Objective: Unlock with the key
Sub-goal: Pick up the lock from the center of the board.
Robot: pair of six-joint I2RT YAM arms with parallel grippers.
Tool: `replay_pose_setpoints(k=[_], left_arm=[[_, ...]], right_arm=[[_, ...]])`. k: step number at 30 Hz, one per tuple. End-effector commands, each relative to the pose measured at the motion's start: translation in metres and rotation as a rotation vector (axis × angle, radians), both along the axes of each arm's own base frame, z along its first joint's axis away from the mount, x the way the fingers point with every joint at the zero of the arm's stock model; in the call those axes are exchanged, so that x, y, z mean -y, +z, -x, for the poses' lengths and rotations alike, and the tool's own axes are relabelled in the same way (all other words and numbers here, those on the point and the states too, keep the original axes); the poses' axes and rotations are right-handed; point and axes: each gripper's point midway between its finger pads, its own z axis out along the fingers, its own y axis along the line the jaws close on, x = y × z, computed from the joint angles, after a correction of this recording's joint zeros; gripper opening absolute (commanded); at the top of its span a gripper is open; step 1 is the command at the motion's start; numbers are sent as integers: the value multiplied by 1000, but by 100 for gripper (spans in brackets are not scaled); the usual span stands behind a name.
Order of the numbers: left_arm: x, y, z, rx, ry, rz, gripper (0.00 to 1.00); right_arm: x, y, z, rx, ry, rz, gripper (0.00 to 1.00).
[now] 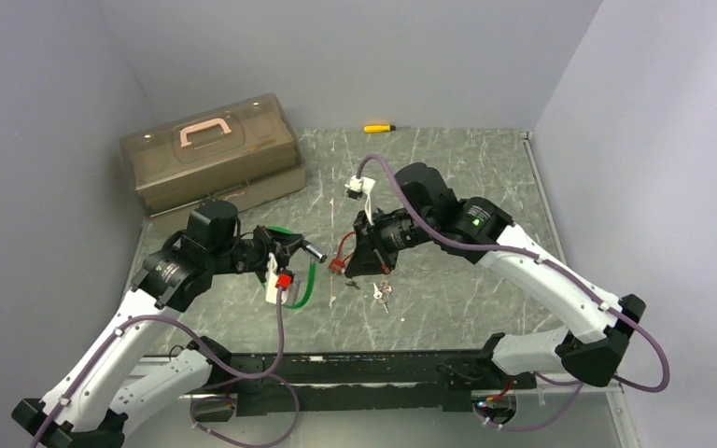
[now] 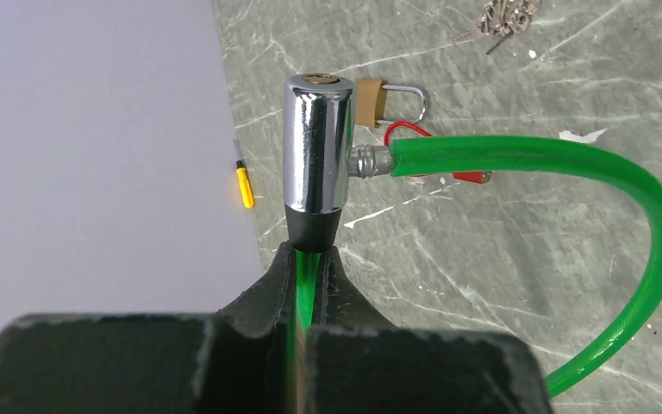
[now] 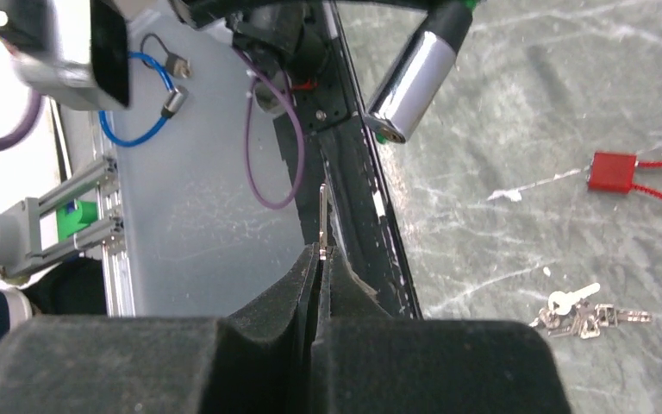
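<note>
1. R pincer (image 3: pixel 319 259): pinched tight on key (image 3: pixel 322 216), blade edge-on, pointing straight ahead.
2. Lock barrel (image 3: pixel 414 78): held off the surface (image 3: pixel 526 129), abt mid-way, a bit toward left edge. Keyhole face (image 3: pixel 388 134) sits ahead of key tip, offset sideways, not touching.
3. Barrel's long axis slants vs blade, so it needs lining up before insertion, I'd judge.
4. L pincer (image 2: pixel 310 259): clamped on green cable (image 2: pixel 569 159) at barrel base.
</note>
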Motion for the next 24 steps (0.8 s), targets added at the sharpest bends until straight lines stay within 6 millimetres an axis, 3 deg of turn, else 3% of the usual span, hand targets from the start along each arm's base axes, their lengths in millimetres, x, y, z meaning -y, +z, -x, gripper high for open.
replay_pose_setpoints(k=[1,11,24], left_arm=[[3,46,-7,64,65,124,0],[-1,32,5,80,45,108,0],[-2,20,15,74,7,65,0]], right_arm=[[4,-1,1,16,-16,61,0],[-6,-9,4,-5,4,151,0],[-15,-1,-1,22,13,152,0]])
